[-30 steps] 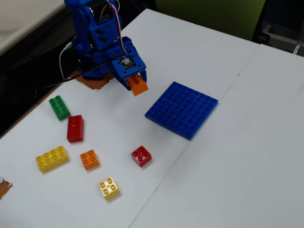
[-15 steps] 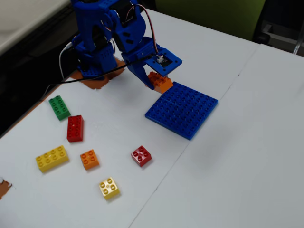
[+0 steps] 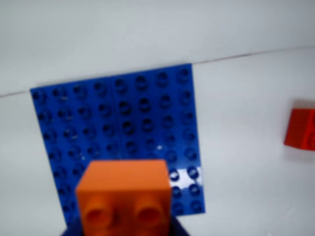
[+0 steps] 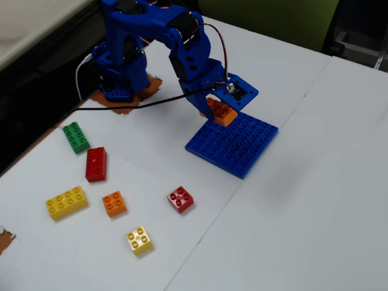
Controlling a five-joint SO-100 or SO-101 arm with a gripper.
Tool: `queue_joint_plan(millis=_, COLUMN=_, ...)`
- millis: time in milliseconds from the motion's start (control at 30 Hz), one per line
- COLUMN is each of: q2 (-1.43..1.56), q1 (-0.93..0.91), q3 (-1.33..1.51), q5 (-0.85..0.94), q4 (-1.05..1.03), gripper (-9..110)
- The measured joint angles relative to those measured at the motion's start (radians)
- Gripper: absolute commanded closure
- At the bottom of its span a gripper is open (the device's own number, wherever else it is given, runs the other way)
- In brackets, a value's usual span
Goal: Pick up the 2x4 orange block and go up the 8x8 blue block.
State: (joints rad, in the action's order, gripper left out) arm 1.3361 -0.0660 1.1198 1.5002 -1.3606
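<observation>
I have the 2x4 orange block [image 4: 220, 111] clamped in the gripper [image 4: 217, 114], carried above the upper-left corner of the 8x8 blue block [image 4: 236, 142] near centre frame in the fixed view; I cannot tell whether it touches yet. Pick-up looks done; setting it down and releasing remain, I judge. Loose on the table at lower left, I count six bricks: one green [image 4: 76, 137], two red [image 4: 96, 163] [image 4: 180, 199], two yellow [image 4: 66, 202] [image 4: 139, 240], one small orange [image 4: 114, 203].
</observation>
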Motion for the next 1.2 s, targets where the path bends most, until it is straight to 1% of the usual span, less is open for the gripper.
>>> queue_joint_plan(millis=167, q2=-0.051, q1=0.017, q3=-0.057, q5=0.000, q4=-0.014, gripper=101)
queue_joint_plan(millis=567, q2=-0.084, q1=0.067, q3=-0.081, q5=-0.012, q4=-0.060, gripper=101)
queue_joint_plan(millis=1200, q2=-0.173, q1=0.040, q3=-0.218, q5=0.020, q4=-0.109, gripper=101)
